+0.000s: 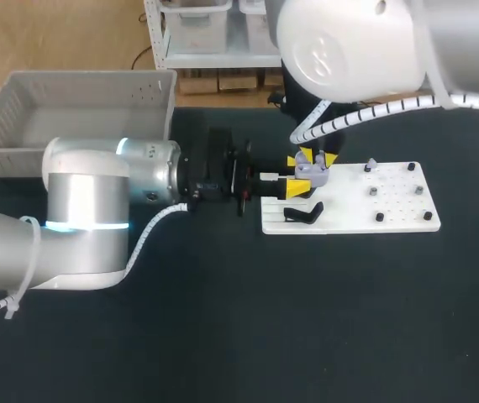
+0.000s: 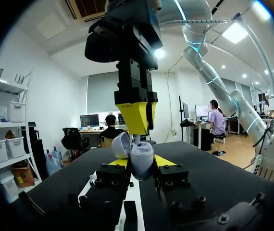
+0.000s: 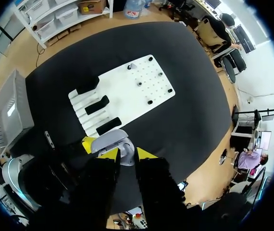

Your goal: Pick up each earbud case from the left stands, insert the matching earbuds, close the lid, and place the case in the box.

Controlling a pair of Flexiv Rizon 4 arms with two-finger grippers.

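My left gripper holds a pale lavender earbud case from both sides, just above the left end of the white board. In the left wrist view the case sits between the yellow tips with its lid open. My right gripper comes down from above, right over the open case. Its fingertips pinch a small grey earbud at the case's mouth. A lavender earbud and several dark ones stand on the board's right half.
Black case stands sit on the board's left end; three of them show in the right wrist view. A grey box stands at the table's far left, behind my left arm.
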